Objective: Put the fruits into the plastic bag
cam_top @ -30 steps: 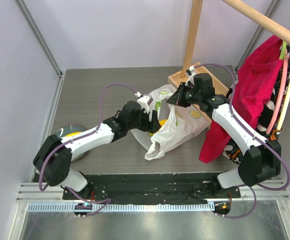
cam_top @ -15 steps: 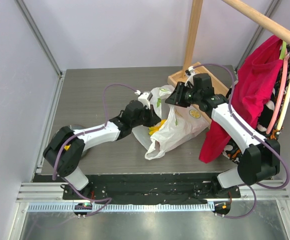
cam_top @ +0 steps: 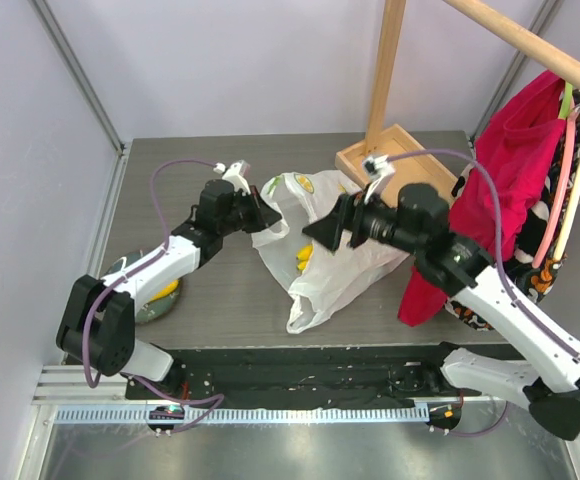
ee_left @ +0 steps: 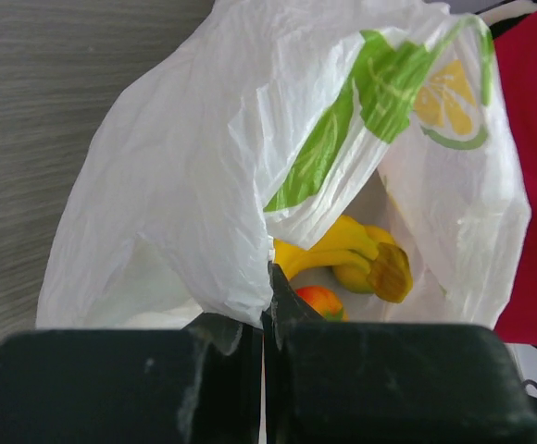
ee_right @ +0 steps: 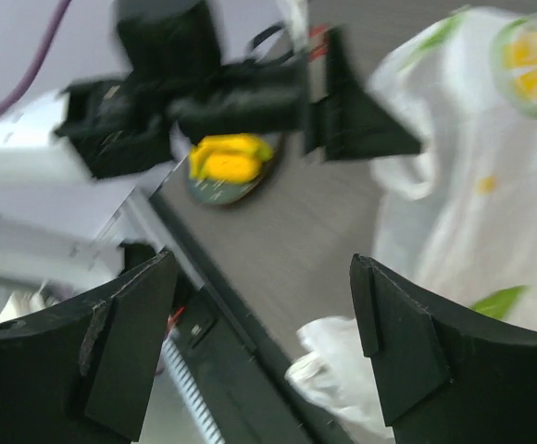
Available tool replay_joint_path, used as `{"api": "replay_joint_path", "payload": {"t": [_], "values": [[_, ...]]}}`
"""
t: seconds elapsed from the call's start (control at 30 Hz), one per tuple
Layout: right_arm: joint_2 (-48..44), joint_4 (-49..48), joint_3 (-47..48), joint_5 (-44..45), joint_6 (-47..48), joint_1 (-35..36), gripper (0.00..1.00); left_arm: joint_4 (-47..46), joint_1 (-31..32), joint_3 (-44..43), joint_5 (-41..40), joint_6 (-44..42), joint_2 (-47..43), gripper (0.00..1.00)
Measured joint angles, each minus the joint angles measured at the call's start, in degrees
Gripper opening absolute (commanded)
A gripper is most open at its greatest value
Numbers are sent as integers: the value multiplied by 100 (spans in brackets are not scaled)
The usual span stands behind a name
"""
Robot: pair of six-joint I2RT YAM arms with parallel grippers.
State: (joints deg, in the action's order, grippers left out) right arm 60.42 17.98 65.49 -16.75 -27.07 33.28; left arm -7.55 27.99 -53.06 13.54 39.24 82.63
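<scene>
Grey plate (cam_top: 142, 305) well off to the left of the left fingers (cam_top: 260, 212), near the front-left corner of the tabletop (cam_top: 170, 180), with yellow fruits (cam_top: 168, 289) lying on it; both blurred in the right wrist view, beyond the left fingers. Left fingers pressed together on a fold of the plastic bag's (cam_top: 342, 262) rim, thin film nipped between the tips. Plastic bag white, translucent and crinkled, printed with green leaves and yellow lemon slices, slumped on the tabletop between the two sets of fingers, mouth agape toward the left fingers. Just past the left fingertips, inside the bag: yellow banana bunch (ee_left: 338, 242), curved, with a brownish stem end; below it and nearer the tips, a red-orange fruit (ee_left: 319, 301), half hidden behind the fingers. From above, only a yellow patch showing in the bag's open mouth. Right fingers (cam_top: 320, 232) spread wide apart, gripping nothing, hanging above the middle of the bag, tips aimed toward the left fingers. Loose crumpled end of the bag nearer the arm bases than either set of fingers. Right of the right fingers, red cloth (cam_top: 510, 165) draped from a wooden frame (cam_top: 385, 70), lower edge just beside the bag.
</scene>
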Motion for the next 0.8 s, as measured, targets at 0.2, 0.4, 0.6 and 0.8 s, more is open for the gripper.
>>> {"api": "replay_joint_path", "payload": {"t": [0.2,0.4,0.6,0.8], "values": [[-245,-101,-748,669,-363,1947,80,444,-348,-11,354,-4,13,0],[302,321,-1513,1989,-1150,3436,80,634,-380,-42,675,-35,28,0],[284,376,-2096,2859,-1941,3869,79,741,-380,-42,863,-44,28,0],[494,13,-2184,3268,-2037,3866,78,754,-380,-42,905,-48,26,0]]}}
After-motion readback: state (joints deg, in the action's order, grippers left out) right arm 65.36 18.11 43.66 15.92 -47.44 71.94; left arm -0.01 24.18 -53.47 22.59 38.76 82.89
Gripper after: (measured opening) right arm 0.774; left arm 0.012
